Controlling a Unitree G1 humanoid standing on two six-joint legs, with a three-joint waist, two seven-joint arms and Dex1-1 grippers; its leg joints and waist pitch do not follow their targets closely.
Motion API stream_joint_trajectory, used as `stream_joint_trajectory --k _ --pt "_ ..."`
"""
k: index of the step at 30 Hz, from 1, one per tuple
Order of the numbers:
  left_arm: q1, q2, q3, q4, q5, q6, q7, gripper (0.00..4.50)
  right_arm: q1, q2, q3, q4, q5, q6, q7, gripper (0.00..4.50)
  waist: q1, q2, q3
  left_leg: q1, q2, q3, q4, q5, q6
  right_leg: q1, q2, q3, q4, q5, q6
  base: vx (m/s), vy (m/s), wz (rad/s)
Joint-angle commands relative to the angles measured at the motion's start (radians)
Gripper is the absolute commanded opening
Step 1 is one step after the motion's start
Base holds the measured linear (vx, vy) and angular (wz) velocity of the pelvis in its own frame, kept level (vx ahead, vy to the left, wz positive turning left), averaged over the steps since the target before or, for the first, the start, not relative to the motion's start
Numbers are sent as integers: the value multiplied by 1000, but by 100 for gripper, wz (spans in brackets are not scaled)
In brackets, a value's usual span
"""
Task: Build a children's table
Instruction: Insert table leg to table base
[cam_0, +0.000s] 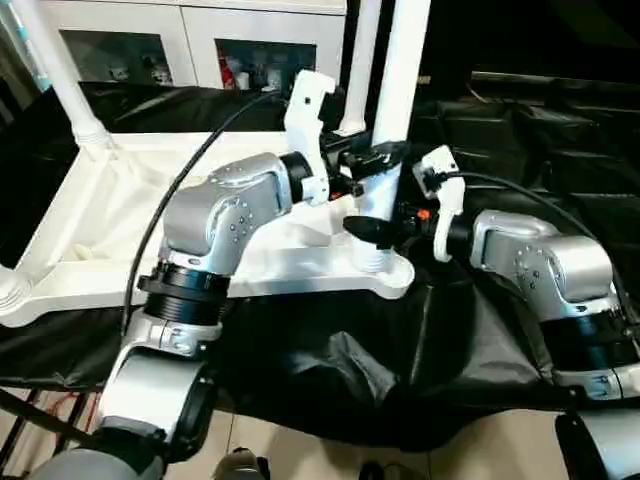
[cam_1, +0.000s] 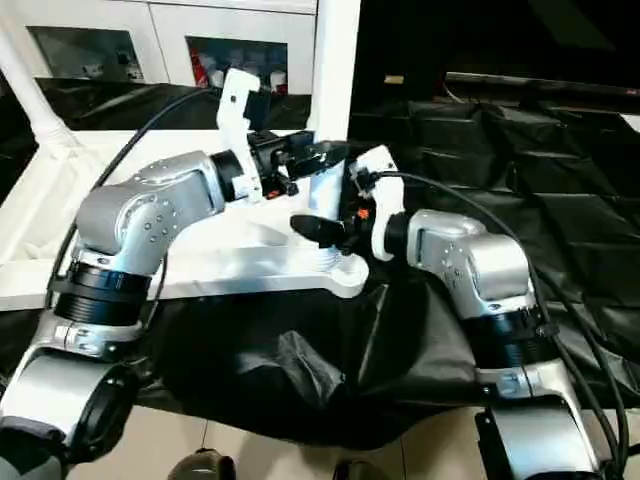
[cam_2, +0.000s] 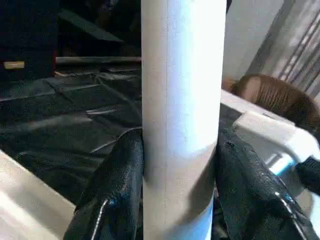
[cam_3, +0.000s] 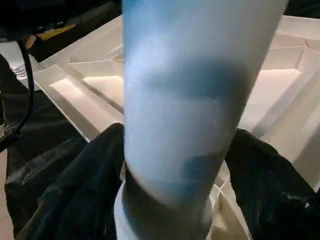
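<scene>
White leg (cam_2: 180, 115) is clamped by left claw (cam_2: 180, 200) and right claw (cam_3: 172, 175); head views add upturned tabletop (cam_0: 90, 230).

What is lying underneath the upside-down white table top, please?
A black plastic sheet lies under the table top and hangs over the near edge. Whatever supports the sheet is covered, so it cannot be told.

I saw the leg (cam_0: 398, 90) standing in the tabletop's (cam_0: 90, 230) near-right corner socket (cam_0: 375, 262), cabinets (cam_0: 190, 40) behind.
</scene>
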Motion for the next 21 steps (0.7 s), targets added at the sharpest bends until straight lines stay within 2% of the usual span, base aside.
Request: stream_joint_trajectory --k 1,4,7,8,11,13,21 --pt "-25 4 -7 2 7 -12 -13 185 8 -14 -1 -21 2 -4 6 330 -1 -6 -113 14 15 -10 -63 -118 16 78 -45 45 -67 -236 -160 0 0 0" --pt "-25 5 -7 1 9 -10 -18 185 10 -13 -7 -25 3 3 7 330 -1 -3 -112 14 15 -10 -63 -119 15 77 -46 45 -66 -232 -166 0 0 0" --pt "-25 4 -7 -6 -1 -3 -22 185 10 -13 -9 -18 2 2 7 330 -1 -7 -112 14 15 -10 -63 -121 16 79 -46 45 -66 -230 -171 0 0 0" --pt "-25 3 -8 -7 -3 -2 -25 185 11 -12 -9 -13 2 2 8 302 -1 -7 -112 14 15 -10 -63 -121 16 79 -46 45 -67 -235 -169 0 0 0" --pt "-25 2 -9 -7 -3 -2 -28 185 12 -10 -9 -11 2 5 11 294 -1 -7 -112 14 15 -10 -63 -124 16 78 -46 44 -68 -245 -165 0 0 0" --pt "-24 2 -9 -9 -4 0 -30 185 13 -9 -11 -11 6 9 13 259 -1 -8 -112 14 15 -10 -63 -120 17 78 -46 45 -67 -242 -164 0 0 0" --pt "-22 0 -8 -10 -5 3 -37 185 8 -5 -18 -1 8 9 17 203 -2 -7 -112 14 15 -10 -63 -116 18 78 -45 45 -65 -229 -169 0 0 0"
